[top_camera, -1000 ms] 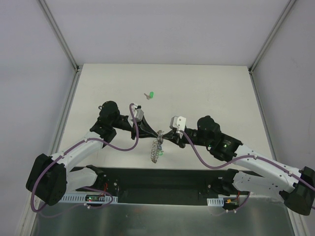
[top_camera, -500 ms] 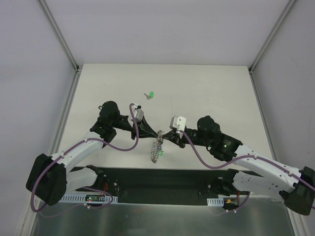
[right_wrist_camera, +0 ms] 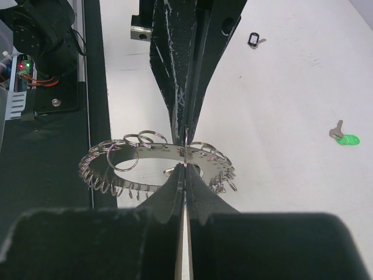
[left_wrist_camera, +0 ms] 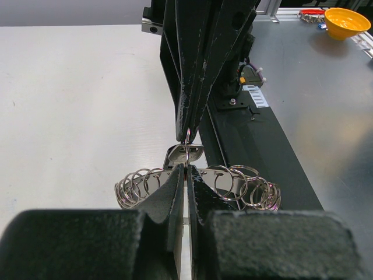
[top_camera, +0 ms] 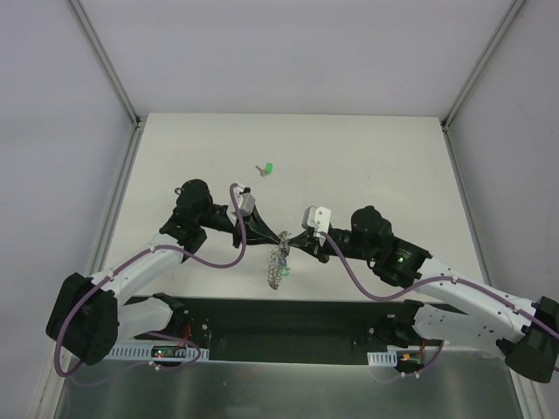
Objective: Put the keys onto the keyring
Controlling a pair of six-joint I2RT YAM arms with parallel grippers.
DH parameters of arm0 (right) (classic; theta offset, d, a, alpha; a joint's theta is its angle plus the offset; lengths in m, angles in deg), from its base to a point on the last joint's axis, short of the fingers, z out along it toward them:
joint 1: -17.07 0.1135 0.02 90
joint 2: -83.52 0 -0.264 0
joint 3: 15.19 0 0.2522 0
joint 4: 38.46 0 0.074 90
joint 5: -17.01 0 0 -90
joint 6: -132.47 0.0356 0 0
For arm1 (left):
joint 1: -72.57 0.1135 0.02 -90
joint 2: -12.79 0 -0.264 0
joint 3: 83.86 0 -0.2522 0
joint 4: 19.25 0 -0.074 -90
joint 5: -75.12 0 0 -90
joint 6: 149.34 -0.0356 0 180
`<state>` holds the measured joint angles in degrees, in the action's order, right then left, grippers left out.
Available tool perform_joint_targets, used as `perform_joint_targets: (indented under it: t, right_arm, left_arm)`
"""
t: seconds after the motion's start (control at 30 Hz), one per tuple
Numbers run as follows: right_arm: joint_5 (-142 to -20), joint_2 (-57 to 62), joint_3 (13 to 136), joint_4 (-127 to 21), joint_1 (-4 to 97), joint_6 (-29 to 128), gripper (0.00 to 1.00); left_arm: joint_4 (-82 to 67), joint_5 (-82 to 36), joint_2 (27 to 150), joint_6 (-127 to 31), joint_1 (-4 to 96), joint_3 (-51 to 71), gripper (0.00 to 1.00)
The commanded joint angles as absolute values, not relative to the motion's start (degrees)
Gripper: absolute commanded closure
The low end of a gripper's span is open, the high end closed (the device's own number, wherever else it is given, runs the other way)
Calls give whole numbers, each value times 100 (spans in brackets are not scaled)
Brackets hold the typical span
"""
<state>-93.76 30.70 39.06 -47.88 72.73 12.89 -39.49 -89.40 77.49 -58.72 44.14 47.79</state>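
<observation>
Nearest the arm bases, the keyring [top_camera: 278, 266] hangs between the two arms well above the bench [top_camera: 367, 166], a flat silver band fringed with many small wire loops. The left gripper [left_wrist_camera: 186, 175] has its jaws pinched down to a sliver on the ring's rim. The right gripper [right_wrist_camera: 184, 178] meets it tip to tip from the other side, jaws equally narrow on something thin at the same spot — whether that is one of the small loops or a key's shank, I cannot tell. Farther out the green key [top_camera: 269, 168] lies alone on the bench, well apart from both arms, and the right wrist view shows a tiny black loop [right_wrist_camera: 253, 39] farther away. The step in hand looks like steadying or prising the ring so that a key can be threaded. With the green key not yet on, the task seems well short of done. The next move calls for one arm to keep the ring firm while the other lets go and reaches out for that key — a fine pinch on a very small head.
</observation>
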Motion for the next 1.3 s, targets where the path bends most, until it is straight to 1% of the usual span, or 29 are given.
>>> perform_joint_targets:
  t: [0.0, 1.27]
  right_arm:
    - [-9373, 3201, 3953, -4475, 7297, 1347, 99]
    - [-9303, 3210, 3909, -4396, 7306, 1391, 99]
  left_arm:
    - [-4311, -9055, 7624, -5952, 4418, 4538, 100]
    - [-4241, -8994, 7616, -5952, 4418, 4538, 100]
